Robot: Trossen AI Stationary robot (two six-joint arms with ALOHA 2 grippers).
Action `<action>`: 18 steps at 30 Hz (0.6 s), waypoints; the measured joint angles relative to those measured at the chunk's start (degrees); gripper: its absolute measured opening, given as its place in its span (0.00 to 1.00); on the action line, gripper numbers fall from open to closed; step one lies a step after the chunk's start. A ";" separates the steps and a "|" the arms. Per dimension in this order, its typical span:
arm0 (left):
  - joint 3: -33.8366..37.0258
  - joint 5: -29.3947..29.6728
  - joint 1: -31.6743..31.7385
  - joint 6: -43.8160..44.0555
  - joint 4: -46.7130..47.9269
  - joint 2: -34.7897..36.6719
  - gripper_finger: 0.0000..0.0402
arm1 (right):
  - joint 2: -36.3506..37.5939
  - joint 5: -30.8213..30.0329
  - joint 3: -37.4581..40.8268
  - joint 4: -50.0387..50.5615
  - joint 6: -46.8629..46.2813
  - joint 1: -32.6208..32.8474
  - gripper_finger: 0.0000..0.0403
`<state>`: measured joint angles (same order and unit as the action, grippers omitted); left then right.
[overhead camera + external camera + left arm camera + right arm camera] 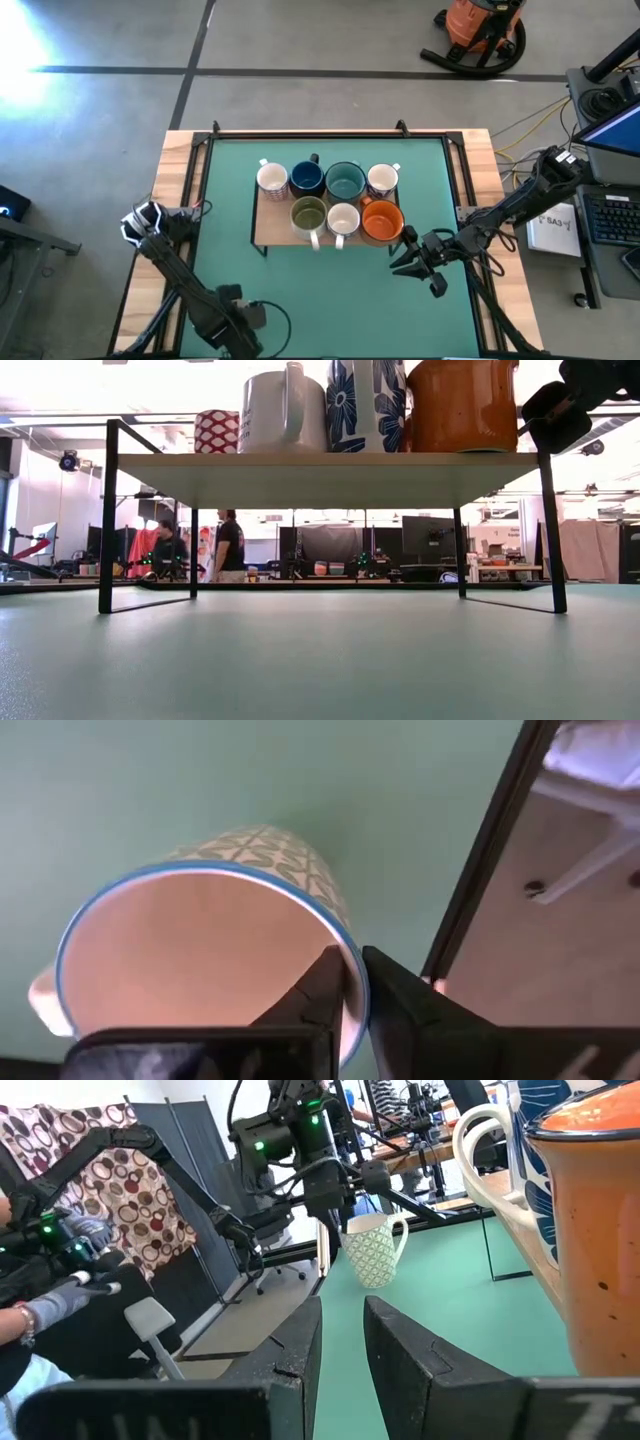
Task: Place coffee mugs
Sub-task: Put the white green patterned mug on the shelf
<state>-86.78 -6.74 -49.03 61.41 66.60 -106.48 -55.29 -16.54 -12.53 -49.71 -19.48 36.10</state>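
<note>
Matte green desk (330,290); wooden shelf (270,228) bears seven glazed mugs (345,182). Left gripper (350,982) pinches patterned mug (215,945) rim near left edge. Right gripper (408,262) beside orange mug (381,220), slightly parted, empty

The right gripper (342,1342), fingers slightly parted and empty, sits just beside the orange mug (590,1230) on the raised shelf, while across the green table (450,1320) the left gripper (345,1180) grips a patterned mug (372,1250).
</note>
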 joint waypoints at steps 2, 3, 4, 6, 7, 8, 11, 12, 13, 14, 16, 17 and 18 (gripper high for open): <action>-0.75 0.22 1.15 0.50 -0.48 0.01 0.03 | 0.01 0.00 0.00 0.15 0.03 0.00 0.17; -1.16 0.24 1.85 1.37 -0.46 0.00 0.02 | 0.00 0.00 0.00 0.14 0.02 0.00 0.17; -1.50 0.24 2.65 2.62 -0.40 0.02 0.02 | 0.00 -0.01 0.00 0.16 0.04 0.00 0.17; -2.30 0.26 4.57 6.61 -0.54 0.02 0.01 | 0.00 0.00 0.00 0.17 0.02 0.00 0.17; -2.63 0.36 5.60 9.07 -0.61 0.02 0.01 | 0.00 0.00 0.00 0.17 0.03 0.00 0.17; -3.09 0.97 6.59 11.71 -0.53 0.02 0.01 | 0.00 -0.01 0.00 0.17 0.02 0.00 0.17; -4.10 3.96 9.18 21.55 -0.76 0.02 0.01 | 0.02 0.00 0.00 0.17 0.02 0.00 0.17; -4.39 4.65 9.84 24.41 -0.77 0.02 0.01 | 0.00 0.00 0.00 0.17 0.02 0.00 0.17; -4.63 5.33 10.46 26.88 -0.97 0.02 0.01 | 0.00 0.00 0.00 0.17 0.02 0.00 0.17; -4.93 6.08 10.95 28.92 -1.23 0.02 0.01 | 0.02 0.00 0.00 0.19 0.04 0.00 0.17; -5.41 7.54 11.62 32.59 -1.97 0.02 0.01 | 0.01 0.00 0.00 0.19 0.02 0.00 0.17; -5.45 7.84 12.06 34.65 -2.57 0.02 0.01 | 0.00 -0.01 0.00 0.19 0.02 0.01 0.17; -5.45 7.86 12.49 36.57 -3.18 0.02 0.01 | 0.01 0.00 0.00 0.19 0.02 0.00 0.17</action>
<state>-92.23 1.13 -36.55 97.98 63.42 -106.45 -55.27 -16.53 -12.53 -49.52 -19.46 36.10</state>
